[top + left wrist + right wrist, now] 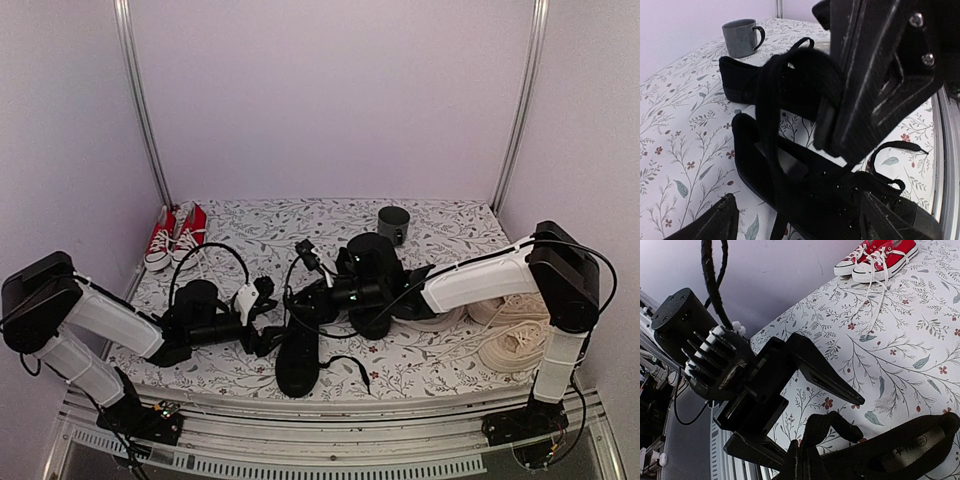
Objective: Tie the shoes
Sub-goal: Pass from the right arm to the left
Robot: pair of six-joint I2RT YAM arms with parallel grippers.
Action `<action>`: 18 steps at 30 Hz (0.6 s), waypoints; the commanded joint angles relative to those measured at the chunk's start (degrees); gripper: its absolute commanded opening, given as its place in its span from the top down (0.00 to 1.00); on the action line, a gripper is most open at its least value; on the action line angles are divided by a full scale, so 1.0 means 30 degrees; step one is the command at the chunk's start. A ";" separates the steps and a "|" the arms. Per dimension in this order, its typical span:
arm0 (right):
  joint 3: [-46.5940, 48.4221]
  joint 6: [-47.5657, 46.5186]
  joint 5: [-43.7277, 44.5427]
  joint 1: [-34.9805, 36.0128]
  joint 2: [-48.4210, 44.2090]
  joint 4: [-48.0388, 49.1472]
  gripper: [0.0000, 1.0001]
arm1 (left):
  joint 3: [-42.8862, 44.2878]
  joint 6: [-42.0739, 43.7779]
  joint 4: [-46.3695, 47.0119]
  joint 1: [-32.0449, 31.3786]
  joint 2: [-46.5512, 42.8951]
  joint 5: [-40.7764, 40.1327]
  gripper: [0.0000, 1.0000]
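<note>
Two black shoes lie mid-table: the near shoe (298, 365) points toward the front edge, and the far shoe (378, 270) is partly hidden under my right arm. My right gripper (804, 450) is shut on a loop of black lace (832, 425) lifted above the near shoe (910, 445). In the left wrist view that lace (771, 125) rises from the near shoe (805, 195) to the right gripper (827, 142). My left gripper (797, 197) stands open just left of it, straddling the shoe and holding nothing. In the top view the left gripper (272, 318) and right gripper (300, 300) nearly meet.
Small red-and-white sneakers (175, 235) sit at the back left by the wall. A grey mug (393, 225) stands at the back centre. Cream sneakers (515, 330) lie at the right edge beside my right arm. The floral tablecloth (450, 360) covers the table.
</note>
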 commanded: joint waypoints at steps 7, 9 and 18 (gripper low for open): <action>-0.0194 0.0339 -0.0592 -0.0506 -0.0040 0.0665 0.99 | 0.1769 0.0077 0.3644 0.0792 0.2891 0.3630 0.45; -0.0193 0.0365 -0.0667 -0.0550 -0.0009 0.0654 0.99 | 0.1853 0.0113 0.3614 0.0800 0.3039 0.3870 0.55; -0.0214 0.0484 -0.0908 -0.0615 -0.0025 0.0640 0.99 | 0.2088 0.0178 0.3156 0.0845 0.3013 0.4418 1.00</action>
